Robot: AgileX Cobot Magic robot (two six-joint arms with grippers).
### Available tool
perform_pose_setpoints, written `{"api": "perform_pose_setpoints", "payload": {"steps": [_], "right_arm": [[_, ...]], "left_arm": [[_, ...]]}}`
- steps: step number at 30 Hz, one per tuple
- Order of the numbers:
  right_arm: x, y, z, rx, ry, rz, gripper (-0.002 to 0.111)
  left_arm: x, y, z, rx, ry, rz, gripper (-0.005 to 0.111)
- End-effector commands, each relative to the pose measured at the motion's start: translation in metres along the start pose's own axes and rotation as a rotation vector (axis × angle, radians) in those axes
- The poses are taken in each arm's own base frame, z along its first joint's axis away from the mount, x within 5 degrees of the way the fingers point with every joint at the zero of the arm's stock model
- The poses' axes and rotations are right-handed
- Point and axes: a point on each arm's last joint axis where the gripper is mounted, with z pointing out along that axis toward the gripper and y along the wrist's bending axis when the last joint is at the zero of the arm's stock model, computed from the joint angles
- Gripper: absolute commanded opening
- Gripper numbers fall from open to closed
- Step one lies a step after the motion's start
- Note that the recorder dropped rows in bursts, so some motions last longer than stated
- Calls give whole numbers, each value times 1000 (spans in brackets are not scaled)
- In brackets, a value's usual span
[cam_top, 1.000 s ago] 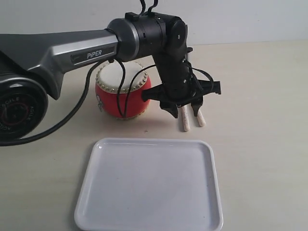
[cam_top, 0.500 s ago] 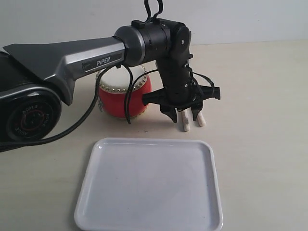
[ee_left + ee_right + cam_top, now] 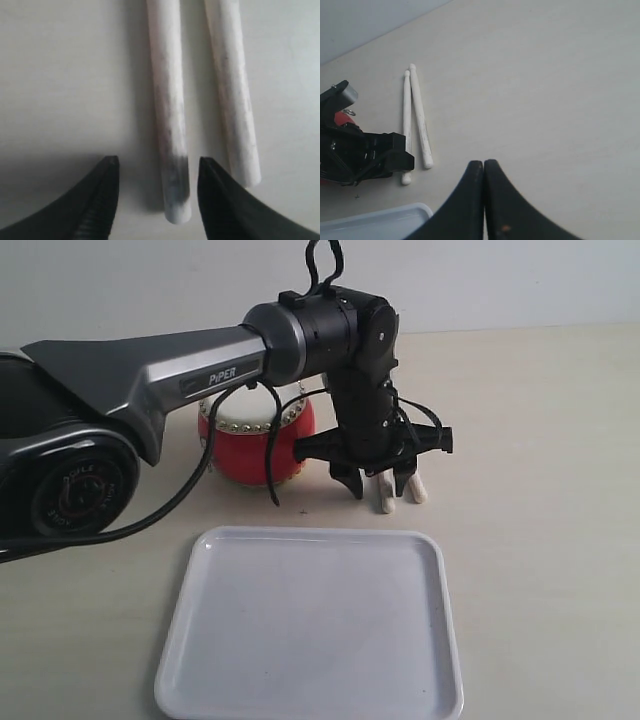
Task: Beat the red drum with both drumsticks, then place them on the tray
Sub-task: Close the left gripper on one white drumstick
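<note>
The left gripper [image 3: 158,167] hangs low over the table with its jaws spread. They straddle the end of one drumstick [image 3: 169,100], and neither fingertip touches the wood yet. The second drumstick [image 3: 232,100] lies just beside the first, outside the jaws, with only a narrow strip of table between the two sticks.

The step in hand looks like the first pick-up. To do it well, the fingertip nearest the second stick has to drop into that narrow strip and not land on top of the stick. The chosen stick should sit midway between the pads before they close, because a thin round stick will likely roll away from a lopsided squeeze. A grip near this end, the one facing the tray, would leave most of the shaft free for striking.

The red drum [image 3: 250,435] stands just beside the sticks, partly hidden behind the left arm. The white tray [image 3: 300,630] lies near them, towards the camera in the exterior view. The right gripper [image 3: 484,167] is held off to the side, its fingers pressed together on nothing. It would need to open before taking the other stick.

The count is two drumsticks, both lying on the table, one drum, one tray and two grippers.
</note>
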Motion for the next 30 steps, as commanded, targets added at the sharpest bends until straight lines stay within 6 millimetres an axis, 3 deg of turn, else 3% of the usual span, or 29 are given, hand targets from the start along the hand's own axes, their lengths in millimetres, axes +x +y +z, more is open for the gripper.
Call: {"api": "perform_pose_setpoints", "payload": {"steps": [1, 11, 17, 24, 28, 30], "right_arm": [[-3, 1, 0, -5, -13, -8, 0], [-3, 1, 0, -5, -13, -8, 0], [-3, 1, 0, -5, -13, -8, 0], [-3, 1, 0, -5, -13, -8, 0], [-3, 1, 0, -5, -13, -8, 0], [-3, 1, 0, -5, -13, -8, 0]], "left_arm": [[1, -1, 3, -10, 0, 0, 48], [2, 0, 9, -12, 11, -3, 46], [2, 0, 9, -14, 14, -3, 27], [1, 2, 9, -19, 15, -6, 20], [-2, 8, 8, -30, 28, -14, 1], [-3, 10, 8, -36, 34, -15, 0]]}}
